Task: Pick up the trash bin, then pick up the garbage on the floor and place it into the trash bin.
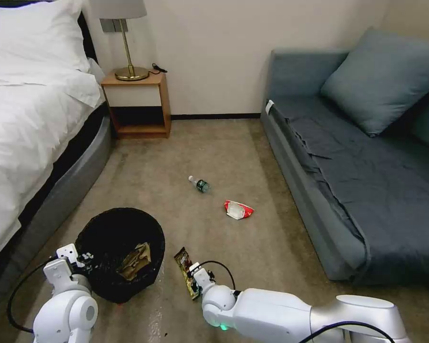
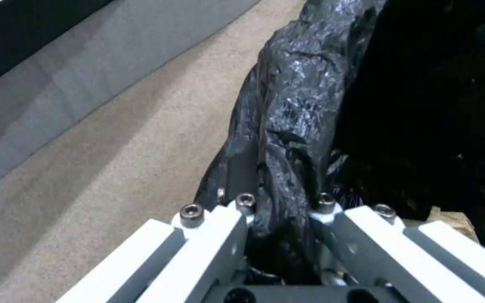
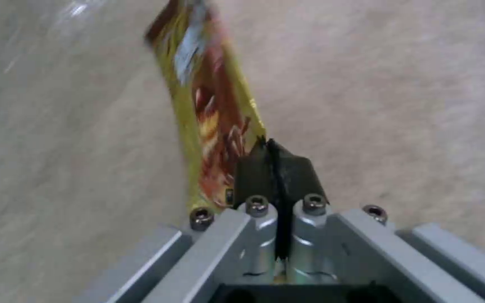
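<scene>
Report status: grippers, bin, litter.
Left gripper shut on trash bin rim. Right gripper shut on gold wrapper. Brown bag binned; bottle, red wrapper on floor.

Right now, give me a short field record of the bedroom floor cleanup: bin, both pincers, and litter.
bin: round black bag-lined trash bin, crumpled brown paper bag inside
left pincer: clamped on the bin's rim
right pincer: shut on gold-brown snack wrapper, beside the bin
on carpet: small clear green-labelled bottle; red-and-white wrapper
</scene>
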{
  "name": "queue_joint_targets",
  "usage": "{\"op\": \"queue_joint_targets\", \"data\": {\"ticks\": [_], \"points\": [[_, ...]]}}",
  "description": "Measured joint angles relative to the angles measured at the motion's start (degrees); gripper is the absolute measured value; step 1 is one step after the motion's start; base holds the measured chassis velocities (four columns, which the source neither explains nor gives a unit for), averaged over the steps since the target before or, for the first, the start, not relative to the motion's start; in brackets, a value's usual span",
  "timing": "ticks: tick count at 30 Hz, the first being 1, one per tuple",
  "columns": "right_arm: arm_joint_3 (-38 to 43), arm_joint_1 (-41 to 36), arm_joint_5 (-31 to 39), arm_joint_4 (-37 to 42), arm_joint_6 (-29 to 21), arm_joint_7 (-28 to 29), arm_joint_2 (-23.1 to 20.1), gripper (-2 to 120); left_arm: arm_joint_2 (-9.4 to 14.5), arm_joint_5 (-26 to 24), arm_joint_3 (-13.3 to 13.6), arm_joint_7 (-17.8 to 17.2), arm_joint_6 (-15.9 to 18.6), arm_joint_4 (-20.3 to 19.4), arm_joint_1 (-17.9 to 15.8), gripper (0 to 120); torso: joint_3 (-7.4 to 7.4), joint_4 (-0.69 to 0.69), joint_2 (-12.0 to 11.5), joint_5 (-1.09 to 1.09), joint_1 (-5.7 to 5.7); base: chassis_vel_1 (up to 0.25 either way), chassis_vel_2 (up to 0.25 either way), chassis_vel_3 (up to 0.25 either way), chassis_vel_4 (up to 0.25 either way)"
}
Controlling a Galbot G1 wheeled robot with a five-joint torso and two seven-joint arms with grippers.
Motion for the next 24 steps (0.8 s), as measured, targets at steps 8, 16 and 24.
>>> {"op": "queue_joint_targets", "data": {"ticks": [8,16,24], "points": [[5.7,0.5,-0.9,4.5,0.4,0.5,-4.5,0,0.2,-0.1,0.0,0.0,0.0,-0.2,-0.2,2,0.0,0.0,0.0,0.0,0.0,0.0,0.0,0.0,0.0],[8.4,0.1,-0.9,8.1,0.1,0.8,-8.6,0,0.3,-0.1,0.4,0.0,0.0,-0.2,-0.5,2,0.0,0.0,0.0,0.0,0.0,0.0,0.0,0.0,0.0],[8.6,-0.6,-3.9,8.8,0.4,0.0,-10.2,0,0.7,-0.2,0.1,0.0,0.0,0.0,-0.4,2,0.0,0.0,0.0,0.0,0.0,0.0,0.0,0.0,0.0]]}}
